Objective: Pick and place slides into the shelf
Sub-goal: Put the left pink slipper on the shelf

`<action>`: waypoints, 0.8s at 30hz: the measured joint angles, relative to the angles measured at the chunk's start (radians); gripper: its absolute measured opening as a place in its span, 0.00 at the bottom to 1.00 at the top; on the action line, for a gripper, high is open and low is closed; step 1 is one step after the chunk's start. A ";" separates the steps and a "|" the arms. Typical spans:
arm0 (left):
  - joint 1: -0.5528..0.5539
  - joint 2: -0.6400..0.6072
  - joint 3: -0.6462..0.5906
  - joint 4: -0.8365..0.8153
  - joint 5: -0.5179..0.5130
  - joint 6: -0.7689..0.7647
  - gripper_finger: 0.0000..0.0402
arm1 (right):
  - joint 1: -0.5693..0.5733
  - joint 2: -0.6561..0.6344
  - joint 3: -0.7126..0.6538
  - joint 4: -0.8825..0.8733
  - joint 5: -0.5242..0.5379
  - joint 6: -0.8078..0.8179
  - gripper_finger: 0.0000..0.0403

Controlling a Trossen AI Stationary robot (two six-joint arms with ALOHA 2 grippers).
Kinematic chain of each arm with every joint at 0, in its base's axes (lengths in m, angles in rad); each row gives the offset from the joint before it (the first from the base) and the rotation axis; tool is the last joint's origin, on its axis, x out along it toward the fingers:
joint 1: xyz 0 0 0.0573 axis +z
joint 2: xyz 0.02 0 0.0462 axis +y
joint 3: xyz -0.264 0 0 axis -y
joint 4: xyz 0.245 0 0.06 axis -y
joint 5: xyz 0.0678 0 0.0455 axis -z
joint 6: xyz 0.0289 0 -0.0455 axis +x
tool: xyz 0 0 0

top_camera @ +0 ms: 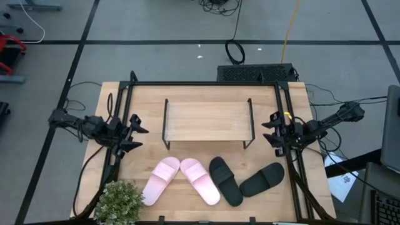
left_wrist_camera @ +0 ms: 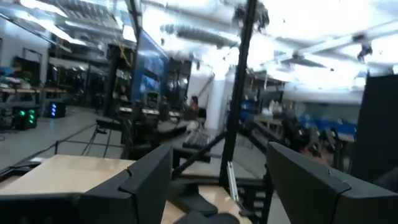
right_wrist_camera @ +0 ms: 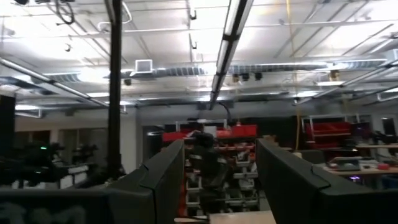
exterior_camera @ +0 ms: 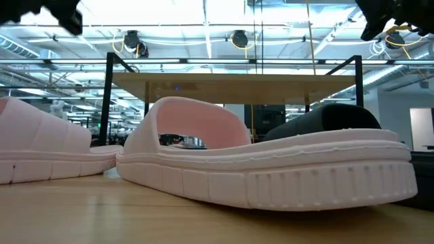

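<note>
Along the near edge of the table (top_camera: 112,94), the four slides lie in a loose row: the pink pair (top_camera: 181,180) on my left, the black pair (top_camera: 245,181) on my right, toes pointing different ways, none of them yet picked up. Behind them, near the middle, stands the shelf (top_camera: 208,119), its wooden board bare, so I judge the task has not started. My left gripper (top_camera: 133,132) is moving at the left side of the table with its fingers apart and nothing between them. My right gripper (top_camera: 274,130) is at the right side, also open and empty. I think both are off to the sides so that the way to the slides is free. A small green plant (top_camera: 119,200) sits at the near left corner. I can read no brand, label or writing anywhere on the slides or the shelf.
</note>
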 joint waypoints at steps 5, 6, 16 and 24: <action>-0.076 0.300 0.229 -0.208 -0.147 0.042 0.64 | -0.001 0.003 0.000 0.006 0.016 -0.007 0.47; -0.093 0.365 0.283 -0.263 -0.187 0.042 0.64 | -0.001 0.003 0.000 0.006 0.016 -0.009 0.47; -0.242 0.892 0.831 -0.909 -0.403 -0.115 0.64 | -0.001 0.003 0.000 0.005 0.016 -0.017 0.47; -0.313 1.080 0.959 -1.043 -0.334 -0.341 0.64 | -0.001 0.003 0.000 0.005 0.016 0.011 0.47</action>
